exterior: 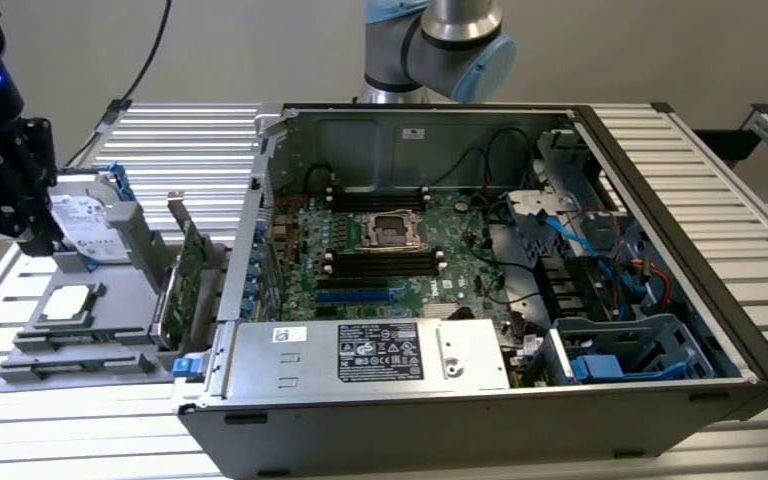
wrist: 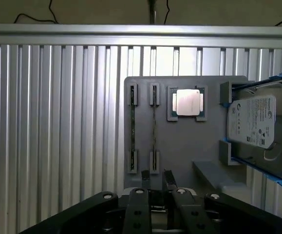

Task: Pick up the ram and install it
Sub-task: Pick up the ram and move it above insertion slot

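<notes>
We log: tool [wrist: 155, 174] partly open, gripping nothing. Ram [wrist: 154, 131] on edge in tray [wrist: 189, 146] slot beside CPU [wrist: 187, 103]. Long axis runs straight away from tool, near end at finger gap.

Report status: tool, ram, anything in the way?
Tool open, empty, over gray tray. Ram on edge in its tray slot, not yet picked. Processor and hard drive beside it, apart.

Ram [wrist: 154, 127] edge-on just ahead of fingers [wrist: 145, 176]; both faces hidden. Hard drive [wrist: 260, 127], well to one side of fingers, cut by frame edge. Gripper [wrist: 156, 176] body cropped behind fingers.
</notes>
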`<action>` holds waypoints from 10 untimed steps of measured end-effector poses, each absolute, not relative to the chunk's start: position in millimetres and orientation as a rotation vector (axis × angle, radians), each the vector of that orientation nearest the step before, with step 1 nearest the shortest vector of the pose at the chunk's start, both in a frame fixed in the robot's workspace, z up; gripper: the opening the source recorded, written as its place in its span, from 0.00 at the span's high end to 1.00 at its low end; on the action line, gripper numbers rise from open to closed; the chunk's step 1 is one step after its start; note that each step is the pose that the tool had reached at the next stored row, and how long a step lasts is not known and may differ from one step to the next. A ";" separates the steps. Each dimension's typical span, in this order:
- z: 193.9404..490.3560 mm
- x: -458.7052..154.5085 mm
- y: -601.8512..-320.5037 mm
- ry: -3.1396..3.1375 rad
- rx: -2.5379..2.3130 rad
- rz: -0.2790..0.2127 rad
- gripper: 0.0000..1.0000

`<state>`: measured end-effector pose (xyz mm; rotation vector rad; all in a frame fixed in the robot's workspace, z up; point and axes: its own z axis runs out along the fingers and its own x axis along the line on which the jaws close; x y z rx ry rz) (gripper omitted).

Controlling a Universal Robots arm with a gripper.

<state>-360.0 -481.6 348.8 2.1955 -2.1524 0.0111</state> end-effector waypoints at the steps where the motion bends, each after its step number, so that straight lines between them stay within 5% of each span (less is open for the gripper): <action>1: 348.8 -360.0 -481.6 -2.152 2.196 0.011 0.71; 10: 335.2 -362.7 -490.3 -2.143 2.205 0.010 0.64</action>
